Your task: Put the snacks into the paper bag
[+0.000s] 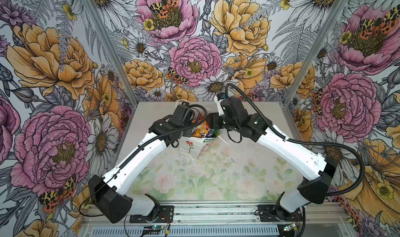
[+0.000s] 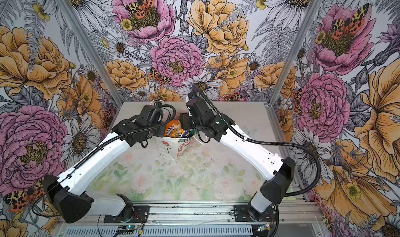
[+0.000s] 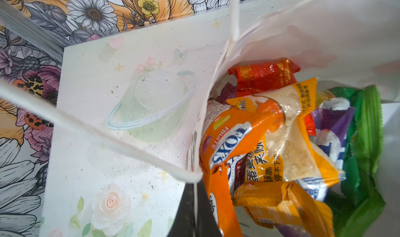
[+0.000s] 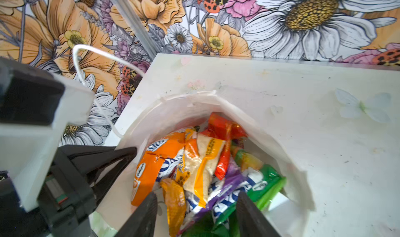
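My left gripper (image 3: 194, 199) is pinched tight on the left rim of the paper bag (image 1: 184, 147), whose front reads "GOOD" in green. Inside the bag lie the snacks (image 4: 195, 160), an orange pouch (image 3: 225, 142) marked "FOX'S FRUITS" among them. My right gripper (image 4: 197, 214) hangs over the bag's right side, jaws apart and empty.

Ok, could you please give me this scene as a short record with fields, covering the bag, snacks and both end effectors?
paper bag: standing on table, mouth open
snacks: inside the bag; orange, red, purple, green packets
left end effector: shut on the bag's rim
right end effector: open, empty, above the bag's mouth
loose snacks: none visible in top views
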Controlling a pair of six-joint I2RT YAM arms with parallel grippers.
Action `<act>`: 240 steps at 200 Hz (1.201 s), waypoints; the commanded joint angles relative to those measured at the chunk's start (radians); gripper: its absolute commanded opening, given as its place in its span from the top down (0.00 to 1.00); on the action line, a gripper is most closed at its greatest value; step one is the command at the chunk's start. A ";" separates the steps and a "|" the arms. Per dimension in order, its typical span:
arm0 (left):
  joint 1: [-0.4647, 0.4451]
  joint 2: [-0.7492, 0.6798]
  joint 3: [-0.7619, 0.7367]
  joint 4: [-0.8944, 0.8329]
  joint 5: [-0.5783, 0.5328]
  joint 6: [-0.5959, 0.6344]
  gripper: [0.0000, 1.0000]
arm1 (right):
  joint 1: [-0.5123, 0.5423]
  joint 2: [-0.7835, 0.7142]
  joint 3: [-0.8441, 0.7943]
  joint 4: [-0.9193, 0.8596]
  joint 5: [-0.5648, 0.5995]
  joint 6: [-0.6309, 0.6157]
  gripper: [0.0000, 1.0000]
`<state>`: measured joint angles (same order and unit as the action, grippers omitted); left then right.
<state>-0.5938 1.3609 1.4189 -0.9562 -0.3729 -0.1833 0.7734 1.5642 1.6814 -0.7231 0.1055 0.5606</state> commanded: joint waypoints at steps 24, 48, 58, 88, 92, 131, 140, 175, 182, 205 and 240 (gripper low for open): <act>0.009 -0.051 0.015 0.050 0.001 -0.009 1.00 | -0.055 -0.106 -0.147 0.032 0.104 0.105 0.39; 0.009 -0.049 0.016 0.051 0.003 -0.010 1.00 | -0.066 -0.176 -0.261 0.047 0.264 0.224 0.35; 0.010 -0.049 0.016 0.051 0.003 -0.009 1.00 | -0.068 -0.207 -0.315 0.085 0.279 0.254 0.35; 0.010 -0.045 0.015 0.052 0.002 -0.010 1.00 | -0.068 -0.220 -0.355 0.136 0.221 0.271 0.33; 0.011 -0.044 0.015 0.052 0.002 -0.010 1.00 | -0.068 -0.216 -0.353 0.136 0.210 0.269 0.33; 0.011 -0.045 0.015 0.050 0.002 -0.009 1.00 | -0.036 -0.167 -0.346 0.136 0.210 0.279 0.32; 0.011 -0.046 0.015 0.051 0.001 -0.010 1.00 | -0.029 -0.154 -0.342 0.135 0.213 0.273 0.31; 0.010 -0.045 0.015 0.050 0.006 -0.009 1.00 | -0.022 -0.104 -0.326 0.126 0.214 0.252 0.32; 0.009 -0.045 0.016 0.051 0.006 -0.009 1.00 | -0.023 -0.093 -0.319 0.118 0.215 0.246 0.33; 0.009 -0.048 0.017 0.050 0.009 -0.010 1.00 | -0.022 -0.053 -0.282 0.080 0.211 0.221 0.39; 0.008 -0.049 0.016 0.051 0.006 -0.007 1.00 | 0.003 -0.006 -0.235 0.035 0.255 0.187 0.53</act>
<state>-0.5934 1.3609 1.4189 -0.9558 -0.3656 -0.1833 0.7574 1.5383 1.3933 -0.6483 0.3080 0.7864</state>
